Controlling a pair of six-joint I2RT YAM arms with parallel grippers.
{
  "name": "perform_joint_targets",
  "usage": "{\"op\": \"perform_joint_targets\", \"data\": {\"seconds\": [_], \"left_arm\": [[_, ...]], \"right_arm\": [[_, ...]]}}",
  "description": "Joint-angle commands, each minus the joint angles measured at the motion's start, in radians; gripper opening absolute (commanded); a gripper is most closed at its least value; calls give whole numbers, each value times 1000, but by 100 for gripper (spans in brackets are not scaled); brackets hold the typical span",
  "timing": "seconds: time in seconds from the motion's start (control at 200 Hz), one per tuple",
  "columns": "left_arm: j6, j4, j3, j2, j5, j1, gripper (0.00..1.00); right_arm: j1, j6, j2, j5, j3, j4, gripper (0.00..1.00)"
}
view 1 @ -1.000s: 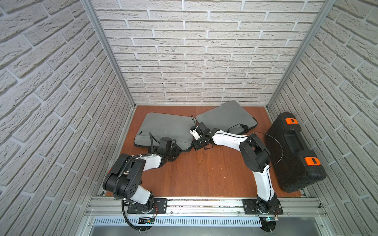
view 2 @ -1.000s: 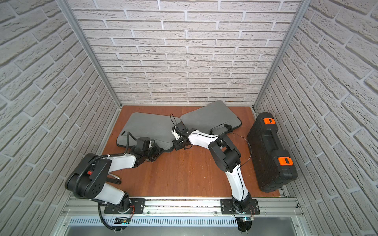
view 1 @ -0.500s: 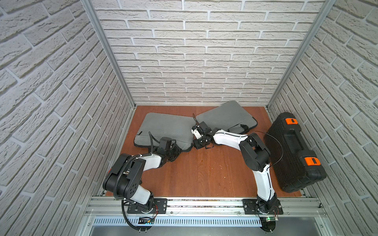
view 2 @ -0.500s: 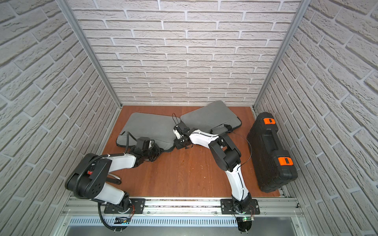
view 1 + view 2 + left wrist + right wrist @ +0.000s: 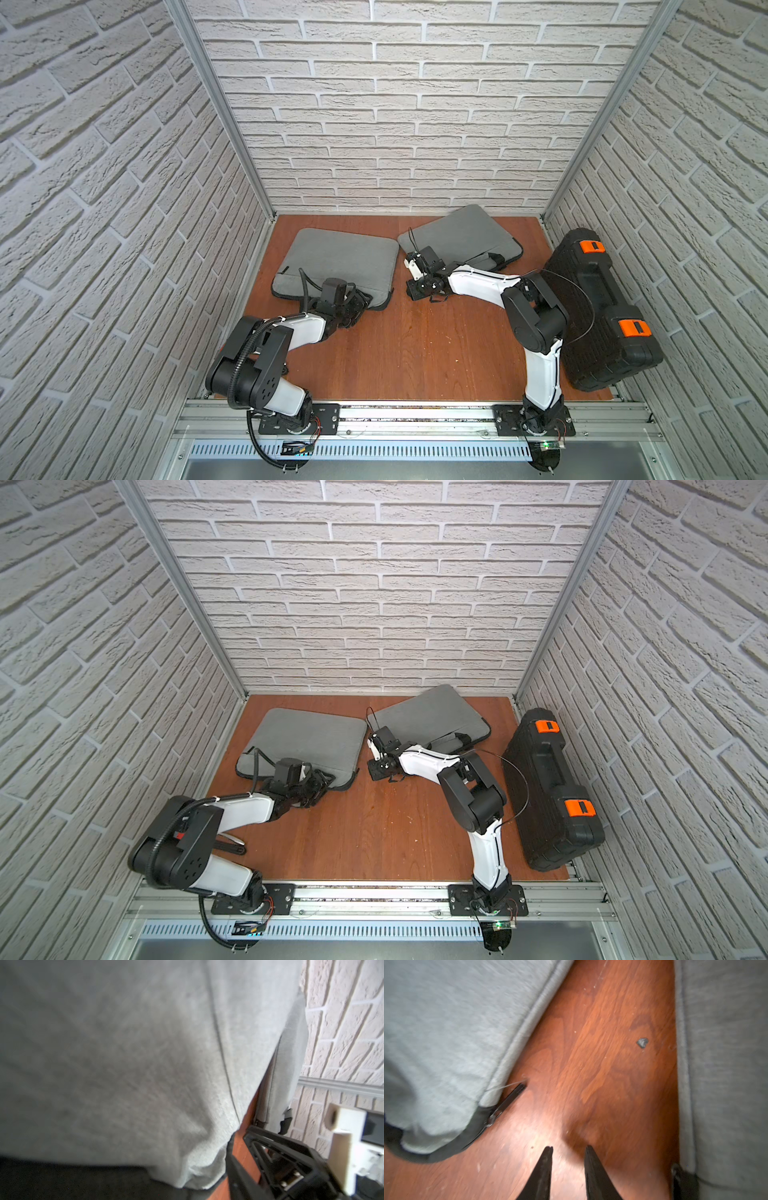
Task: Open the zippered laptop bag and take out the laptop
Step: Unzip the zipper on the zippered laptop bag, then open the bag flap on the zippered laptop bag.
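Scene, both top views: wooden table (image 5: 415, 345) (image 5: 374, 825) stood inside white brick walls, with two grey bags lying flat toward the back.
Laptop bag, both top views: laptop bag (image 5: 340, 257) (image 5: 311, 739) lay on the left arm's side, its dark zip edge facing the arms.
Second bag, both top views: second bag (image 5: 461, 235) (image 5: 432, 717) lay angled just beside it, their corners close but apart.
Tool case, both top views: black tool case (image 5: 598, 307) (image 5: 548, 787) with orange latches lay along the table edge on the right arm's side, well apart from the laptop bag.
Left gripper, both top views: left gripper (image 5: 355, 305) (image 5: 318, 783) sat at the laptop bag's near zip edge; how wide it stood could not be told.
Right gripper, both top views: right gripper (image 5: 417, 291) (image 5: 376, 771) was low over bare wood between the two bags.
Left wrist, bag: blurred grey fabric of the laptop bag (image 5: 124, 1053) filled most of the picture, with the second bag (image 5: 288, 1059) beyond a strip of wood.
Left wrist, grip: one black trussed finger (image 5: 270, 1157) showed beside the bag's corner; whose it was, and whether anything was held, I could not tell.
Right wrist, grip: right gripper (image 5: 569, 1148) had its fingers (image 5: 544, 1167) partly apart over the table (image 5: 602, 1064), nothing between them.
Right wrist, zipper pull: zipper pull (image 5: 506, 1103) lay on the wood at the laptop bag's (image 5: 446, 1032) rounded corner, apart from the fingertips.
Right wrist, rest: second bag (image 5: 726, 1064) lay across the gap; a small dark chip (image 5: 642, 1043) sat on the wood near it.
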Motion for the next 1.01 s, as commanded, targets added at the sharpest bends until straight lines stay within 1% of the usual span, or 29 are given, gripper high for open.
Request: {"op": "perform_joint_targets", "data": {"seconds": [0.0,0.105,0.22,0.34,0.425,0.505,0.65,0.69,0.75,0.865,1.0], "left_arm": [[42,-115,11,-77,-31,22,73],[91,-247,24,-179,-69,50,82],[165,-425,36,-300,-154,110,90],[205,-531,13,-416,-182,208,93],[219,-553,-14,-476,-158,286,92],[237,-564,-35,-502,-136,350,92],[283,-544,-51,-482,-105,447,92],[293,-513,-57,-463,-86,475,91],[299,-445,-70,-432,-62,512,89],[301,-300,-80,-347,-21,551,84],[309,-226,-59,-235,-2,575,81]], "right_arm": [[18,-13,-81,12,-14,40,32],[32,6,-98,14,-23,36,35],[47,42,-104,0,-30,39,37],[66,56,-87,-4,-4,5,37],[82,52,-79,2,2,-2,37],[99,42,-68,14,16,-17,36],[133,26,-52,30,48,-46,34],[141,24,-49,34,56,-50,38],[150,21,-47,40,66,-54,39],[160,25,-46,41,70,-50,39],[161,32,-49,37,68,-43,40]]}}
